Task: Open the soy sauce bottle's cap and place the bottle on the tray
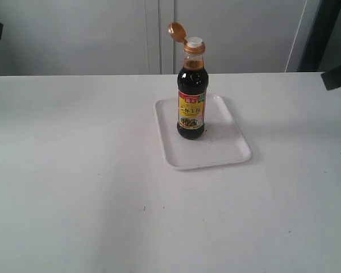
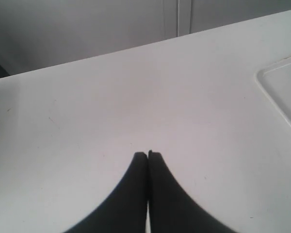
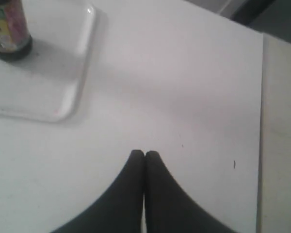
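The soy sauce bottle (image 1: 191,96) stands upright on the white tray (image 1: 221,149), dark liquid inside, yellow and red label facing me. Its orange-brown cap (image 1: 177,30) is flipped back on its hinge, baring the white spout (image 1: 194,41). The right wrist view catches the bottle's base (image 3: 8,34) and the tray's corner (image 3: 72,92). My right gripper (image 3: 145,154) is shut and empty over bare table, well away from the tray. My left gripper (image 2: 147,155) is likewise shut on nothing; the tray's rim (image 2: 274,99) shows off to one side of it.
The white table (image 1: 74,187) spreads all around the tray. Its edge (image 3: 261,121) runs close beside the right gripper. A dark part of the right arm (image 1: 336,77) shows at the far right, and grey cabinet doors (image 1: 159,34) stand behind.
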`<state>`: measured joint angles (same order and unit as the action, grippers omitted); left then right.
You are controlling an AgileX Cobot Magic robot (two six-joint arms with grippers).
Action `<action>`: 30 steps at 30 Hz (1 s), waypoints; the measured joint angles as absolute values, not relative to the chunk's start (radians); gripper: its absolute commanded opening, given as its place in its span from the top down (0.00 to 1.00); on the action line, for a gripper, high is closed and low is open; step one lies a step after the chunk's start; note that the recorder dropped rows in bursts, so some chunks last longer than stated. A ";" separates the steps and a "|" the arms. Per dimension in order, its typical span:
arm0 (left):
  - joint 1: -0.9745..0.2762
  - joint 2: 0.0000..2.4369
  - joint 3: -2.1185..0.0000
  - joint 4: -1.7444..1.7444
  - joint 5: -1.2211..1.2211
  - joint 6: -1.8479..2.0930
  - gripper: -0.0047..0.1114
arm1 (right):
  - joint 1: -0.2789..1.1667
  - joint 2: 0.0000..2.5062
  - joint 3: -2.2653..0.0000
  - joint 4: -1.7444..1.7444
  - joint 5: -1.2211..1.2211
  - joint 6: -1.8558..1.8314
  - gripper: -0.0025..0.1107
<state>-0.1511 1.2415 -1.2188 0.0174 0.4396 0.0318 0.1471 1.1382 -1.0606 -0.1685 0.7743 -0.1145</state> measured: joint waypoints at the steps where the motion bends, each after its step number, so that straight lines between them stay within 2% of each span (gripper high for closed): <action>1: -0.151 1.225 -1.197 0.015 0.431 0.032 0.96 | 0.138 1.138 -1.061 -0.185 0.803 -0.104 0.98; 8: -0.151 1.086 -1.011 -0.032 0.312 0.032 0.96 | 0.008 1.133 -1.059 -0.198 1.002 -0.086 0.98; 20: -0.151 0.851 -0.756 -0.085 0.131 0.032 0.96 | 0.005 0.860 -0.847 -0.058 0.716 -0.081 0.98; 30: -0.151 0.719 -0.628 -0.142 0.103 0.032 0.96 | 0.005 0.609 -0.695 -0.021 0.596 -0.072 0.98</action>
